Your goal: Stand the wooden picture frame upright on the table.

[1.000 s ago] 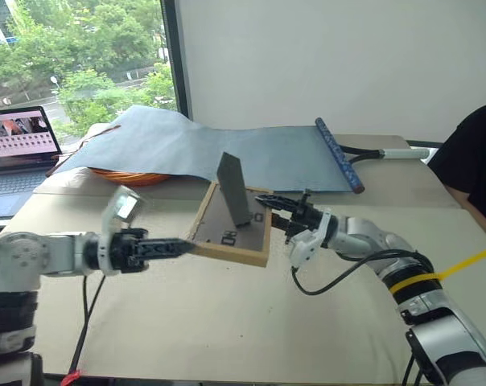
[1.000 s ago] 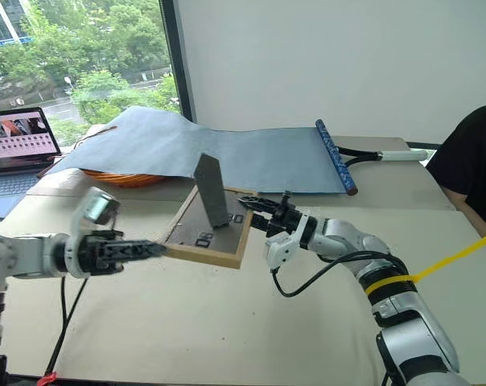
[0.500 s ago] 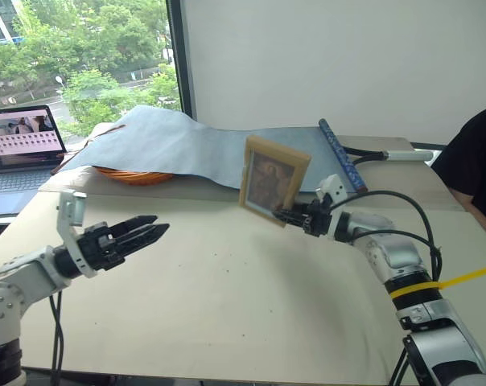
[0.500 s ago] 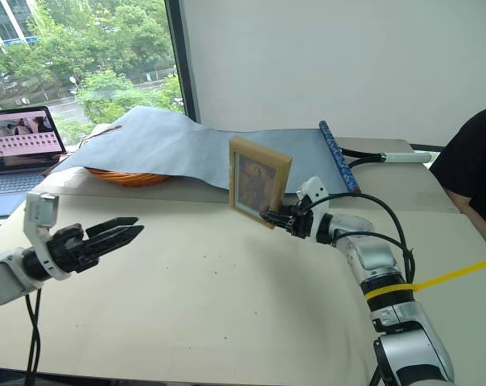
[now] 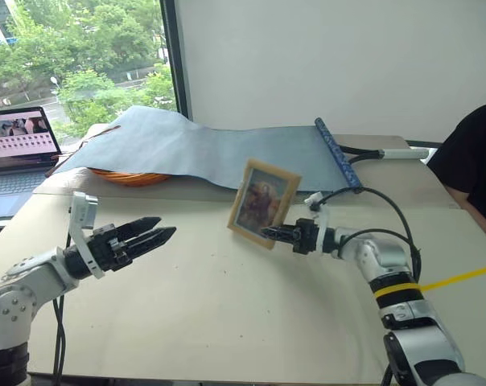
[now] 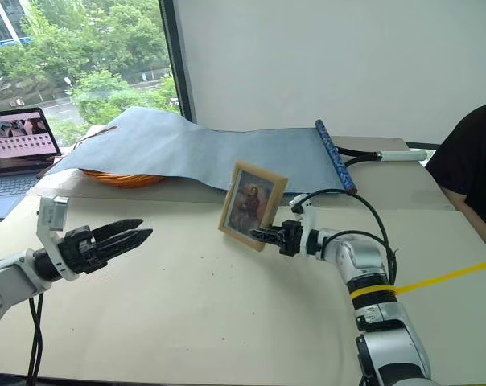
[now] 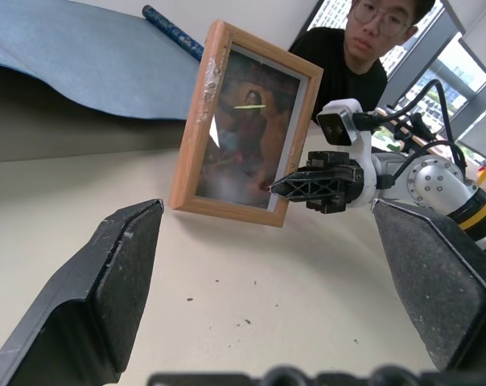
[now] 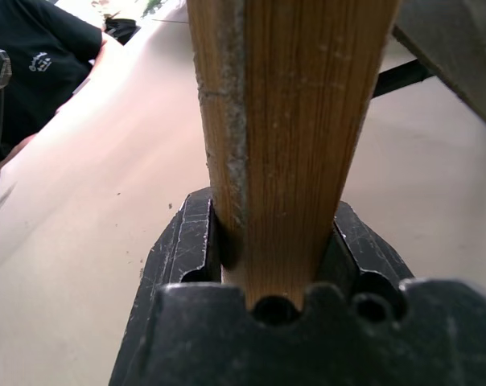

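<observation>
The big table (image 5: 227, 322) has a flat beige top with tiny dark specks. The wooden picture frame (image 5: 261, 201) is near its middle, and I cannot tell if it touches the top. Black cables (image 5: 62, 322) hang over the edge nearest the robot.

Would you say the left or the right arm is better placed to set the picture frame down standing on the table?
Right, probably: the right gripper already clamps the wooden picture frame near upright over the table; the left gripper is open, apart.
</observation>
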